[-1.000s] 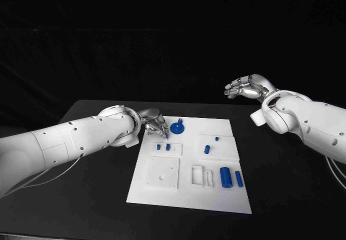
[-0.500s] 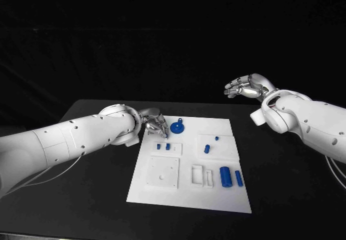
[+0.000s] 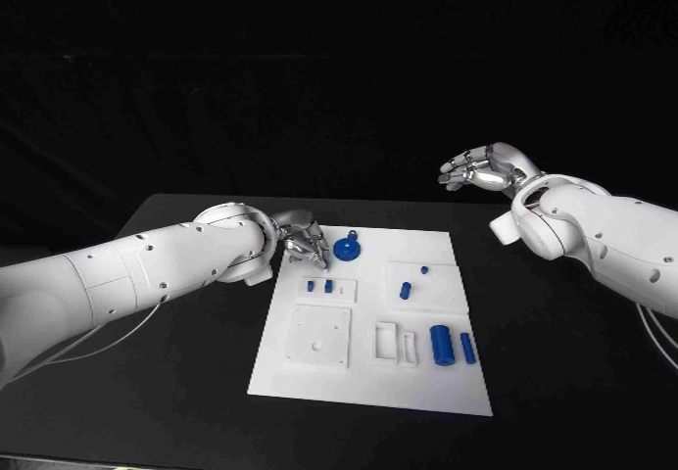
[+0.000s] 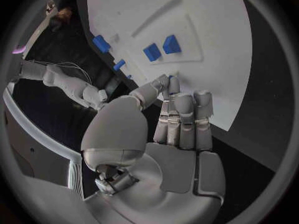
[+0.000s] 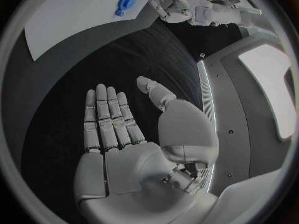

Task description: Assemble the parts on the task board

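Black bench (image 3: 169, 392) carries white task board (image 3: 370, 377) at centre. Nearest on board: two blue cylinders (image 3: 442, 346) lying side by side, ready for picking. Mid-board: small blue parts (image 3: 319, 287) standing in recesses. Far edge: round blue part (image 3: 348, 252). Left hand (image 3: 303, 245) hovers at board's far-left corner, fingers nearly together, holding small blue part, likely about to place it. Right hand (image 3: 483, 170) raised well clear, fingers spread, empty, apparently waiting.
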You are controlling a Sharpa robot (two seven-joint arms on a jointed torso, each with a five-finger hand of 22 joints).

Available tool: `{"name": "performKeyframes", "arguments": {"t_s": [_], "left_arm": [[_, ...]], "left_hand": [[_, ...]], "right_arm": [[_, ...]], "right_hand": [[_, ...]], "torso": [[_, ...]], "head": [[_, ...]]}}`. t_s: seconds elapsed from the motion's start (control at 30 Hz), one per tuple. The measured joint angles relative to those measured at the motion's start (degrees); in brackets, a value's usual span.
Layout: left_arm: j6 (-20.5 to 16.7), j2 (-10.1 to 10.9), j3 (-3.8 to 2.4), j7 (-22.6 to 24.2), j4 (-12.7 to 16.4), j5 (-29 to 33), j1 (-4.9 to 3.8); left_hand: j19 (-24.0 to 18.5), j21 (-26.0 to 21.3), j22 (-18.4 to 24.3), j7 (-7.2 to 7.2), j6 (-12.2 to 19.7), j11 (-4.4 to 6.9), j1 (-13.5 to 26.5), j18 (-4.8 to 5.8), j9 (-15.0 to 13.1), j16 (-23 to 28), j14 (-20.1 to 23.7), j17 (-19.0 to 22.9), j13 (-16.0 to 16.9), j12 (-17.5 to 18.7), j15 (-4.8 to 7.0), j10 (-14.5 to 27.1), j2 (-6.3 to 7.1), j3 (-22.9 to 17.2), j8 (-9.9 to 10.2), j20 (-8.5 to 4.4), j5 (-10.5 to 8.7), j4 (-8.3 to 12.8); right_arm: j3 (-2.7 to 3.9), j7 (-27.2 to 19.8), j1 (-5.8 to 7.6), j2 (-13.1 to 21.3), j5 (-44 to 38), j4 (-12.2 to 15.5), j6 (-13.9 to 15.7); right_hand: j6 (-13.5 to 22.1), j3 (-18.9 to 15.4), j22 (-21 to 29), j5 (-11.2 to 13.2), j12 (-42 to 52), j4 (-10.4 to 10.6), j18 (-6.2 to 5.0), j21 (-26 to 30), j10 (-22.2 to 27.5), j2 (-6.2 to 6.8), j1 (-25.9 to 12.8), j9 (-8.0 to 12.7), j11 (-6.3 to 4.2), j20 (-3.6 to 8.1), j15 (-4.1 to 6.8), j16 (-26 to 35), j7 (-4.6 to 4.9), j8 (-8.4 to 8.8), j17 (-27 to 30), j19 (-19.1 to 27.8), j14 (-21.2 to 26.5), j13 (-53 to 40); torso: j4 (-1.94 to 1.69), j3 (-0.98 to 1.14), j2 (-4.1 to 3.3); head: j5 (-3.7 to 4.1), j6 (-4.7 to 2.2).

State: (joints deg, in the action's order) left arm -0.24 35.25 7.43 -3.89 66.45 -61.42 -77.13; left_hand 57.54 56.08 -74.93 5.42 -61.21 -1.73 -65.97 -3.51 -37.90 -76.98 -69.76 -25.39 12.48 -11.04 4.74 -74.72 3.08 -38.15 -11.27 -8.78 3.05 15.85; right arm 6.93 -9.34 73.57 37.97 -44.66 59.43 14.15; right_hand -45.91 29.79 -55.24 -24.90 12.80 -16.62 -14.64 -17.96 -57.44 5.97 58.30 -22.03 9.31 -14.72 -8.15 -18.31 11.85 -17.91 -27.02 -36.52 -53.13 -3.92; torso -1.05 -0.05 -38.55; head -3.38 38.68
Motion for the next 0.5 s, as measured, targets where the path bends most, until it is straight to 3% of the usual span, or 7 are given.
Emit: {"name": "performKeyframes", "arguments": {"t_s": [0.23,0.5], "left_arm": [[0.71,-0.11,-0.06,-0.12,-0.26,0.24,-0.07],[1.32,-0.09,-0.07,-0.24,-0.46,1.63,-0.09]], "left_hand": [[0.0,0.0,0.0,0.0,0.0,0.0,0.36,0.0,0.09,0.0,0.0,0.0,0.04,0.7,0.0,0.0,-0.52,0.01,0.03,0.01,0.0,0.0],[-0.11,0.0,0.01,1.21,1.3,-0.44,0.71,0.0,0.25,0.0,0.3,0.0,0.04,1.96,-0.31,0.45,-1.48,-0.38,0.46,0.12,-0.01,-0.44]], "right_arm": [[0.0,-0.01,0.0,0.04,0.0,-0.01,0.0],[-0.02,-0.01,0.0,0.09,0.0,-0.01,0.0]], "right_hand": [[0.0,0.0,0.01,0.03,0.0,0.0,0.0,0.0,-0.2,0.0,0.0,0.0,0.2,0.0,0.0,0.0,0.0,0.0,0.0,0.0,0.0,0.0],[0.0,0.0,0.01,0.04,0.0,0.0,-0.01,0.0,-0.21,0.0,0.0,0.0,0.21,0.0,0.0,0.0,0.0,0.0,0.01,0.0,0.0,0.0]], "torso": [[0.02,0.01,0.01],[0.01,0.03,0.01]], "head": [[-0.02,0.06],[-0.01,0.07]]}}
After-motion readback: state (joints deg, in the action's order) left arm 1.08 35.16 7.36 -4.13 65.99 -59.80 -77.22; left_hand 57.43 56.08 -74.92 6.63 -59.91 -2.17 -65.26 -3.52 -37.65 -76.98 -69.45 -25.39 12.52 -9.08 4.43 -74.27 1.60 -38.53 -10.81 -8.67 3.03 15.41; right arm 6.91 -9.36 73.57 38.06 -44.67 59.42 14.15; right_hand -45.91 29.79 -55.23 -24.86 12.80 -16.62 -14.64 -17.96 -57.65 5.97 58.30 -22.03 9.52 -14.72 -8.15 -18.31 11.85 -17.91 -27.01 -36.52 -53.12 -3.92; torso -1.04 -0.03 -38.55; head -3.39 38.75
